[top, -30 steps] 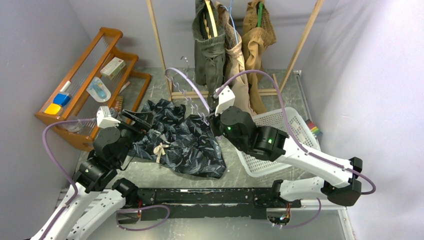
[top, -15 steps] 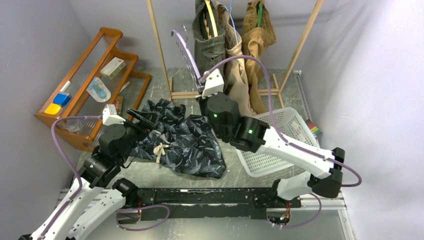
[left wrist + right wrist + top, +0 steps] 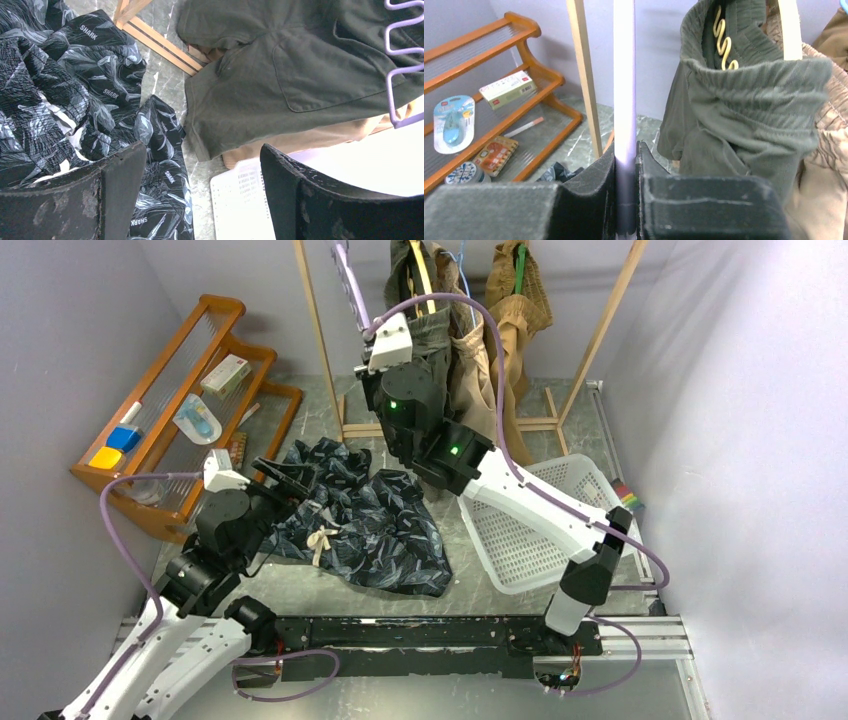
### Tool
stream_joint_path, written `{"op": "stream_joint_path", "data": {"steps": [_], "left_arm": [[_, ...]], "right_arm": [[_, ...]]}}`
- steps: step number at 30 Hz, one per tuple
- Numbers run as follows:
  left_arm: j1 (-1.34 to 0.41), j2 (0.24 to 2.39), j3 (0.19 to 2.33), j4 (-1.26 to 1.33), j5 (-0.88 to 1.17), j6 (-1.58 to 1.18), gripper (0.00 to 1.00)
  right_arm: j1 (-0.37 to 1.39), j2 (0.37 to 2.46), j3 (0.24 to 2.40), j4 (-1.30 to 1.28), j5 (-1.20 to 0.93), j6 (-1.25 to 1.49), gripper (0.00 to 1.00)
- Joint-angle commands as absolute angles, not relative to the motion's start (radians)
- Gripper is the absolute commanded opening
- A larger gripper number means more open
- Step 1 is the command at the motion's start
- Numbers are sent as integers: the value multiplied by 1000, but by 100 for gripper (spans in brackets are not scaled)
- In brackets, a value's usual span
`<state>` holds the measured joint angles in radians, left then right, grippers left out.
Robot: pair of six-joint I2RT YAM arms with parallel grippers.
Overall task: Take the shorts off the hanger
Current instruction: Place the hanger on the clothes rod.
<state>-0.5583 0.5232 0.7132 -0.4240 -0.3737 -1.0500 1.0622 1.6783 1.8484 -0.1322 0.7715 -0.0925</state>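
Dark navy shorts [image 3: 365, 525] with a pale leaf print lie crumpled on the table, off any hanger. My right gripper [image 3: 370, 320] is raised high by the rack, shut on a bare purple hanger [image 3: 345, 265]; its bar [image 3: 625, 100] runs up between the pads. Olive green shorts [image 3: 420, 330], light beige shorts [image 3: 470, 360] and tan-brown shorts [image 3: 520, 310] hang on the rack. My left gripper [image 3: 285, 475] hovers open over the navy shorts' left edge [image 3: 60, 90], nothing between its fingers [image 3: 125, 170].
A wooden rack frame [image 3: 318, 330] stands at the back. A white mesh basket [image 3: 545, 530] sits to the right, under my right arm. A slatted wooden shelf [image 3: 190, 370] with small packets fills the left side.
My right arm has carried the purple hanger from just above the navy shorts up and back toward the rack's left post. The left arm has barely shifted.
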Motion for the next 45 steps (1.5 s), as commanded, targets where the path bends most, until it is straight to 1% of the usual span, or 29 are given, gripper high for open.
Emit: {"op": "stream_joint_path", "data": {"steps": [1,10,21,27,35,39,40,42,43,45], "left_arm": [[-562,493,730,-442,-406,-1035,88],[-562,478,715,-436,-421,-1036,88],[-563,504,710,-411,-397,-1039,88],[-563,508,710,-412,-399,-1039,88],[-563,504,707,-418,-405,-1041,88],[-562,506,700,-412,-399,-1043,89],[-563,507,700,-409,-399,-1042,89],[-562,511,704,-409,-398,-1038,89],[-562,515,706,-411,-397,-1038,89],[-563,519,708,-409,-396,-1038,89]], "right_arm": [[1033,1712,1939,-154,728,-82,0],[988,1778,2037,-288,627,-23,0],[942,1822,2080,-275,604,-23,0],[933,1868,2149,-315,587,-24,0],[922,1892,2155,-360,583,7,0],[922,1858,2105,-346,566,13,1],[922,1848,2095,-343,558,10,5],[922,1831,2088,-342,546,15,9],[922,1822,2082,-342,535,20,14],[922,1800,2057,-333,512,30,38]]}}
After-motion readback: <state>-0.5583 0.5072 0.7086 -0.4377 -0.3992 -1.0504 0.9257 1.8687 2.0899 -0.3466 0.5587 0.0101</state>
